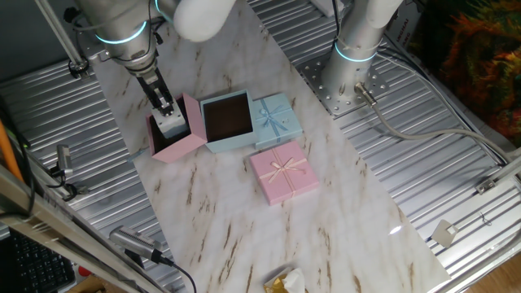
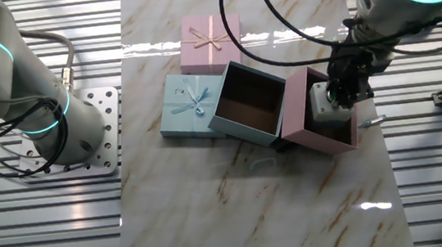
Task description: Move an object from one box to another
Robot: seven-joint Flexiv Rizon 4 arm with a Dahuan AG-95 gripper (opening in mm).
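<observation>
The pink box [image 1: 193, 124] stands open at the left of the marble board, its corner touching the light blue box [image 1: 234, 143], whose dark brown inside holds nothing. My gripper [image 1: 167, 112] reaches down into the pink box with its fingers closed around the small white object [image 1: 172, 124]. In the other fixed view the gripper [image 2: 340, 94] is over the pink box [image 2: 295, 112], with the white object [image 2: 321, 101] at its tips, and the blue box [image 2: 241, 130] lies to its left. The object's dark green part is not clear.
A flat light blue lid with a bow [image 1: 277, 116] lies against the blue box, and a flat pink lid with a bow [image 1: 283, 172] lies in front of it. A second arm's base [image 1: 356, 50] stands at the back right. Ribbed metal surrounds the marble board.
</observation>
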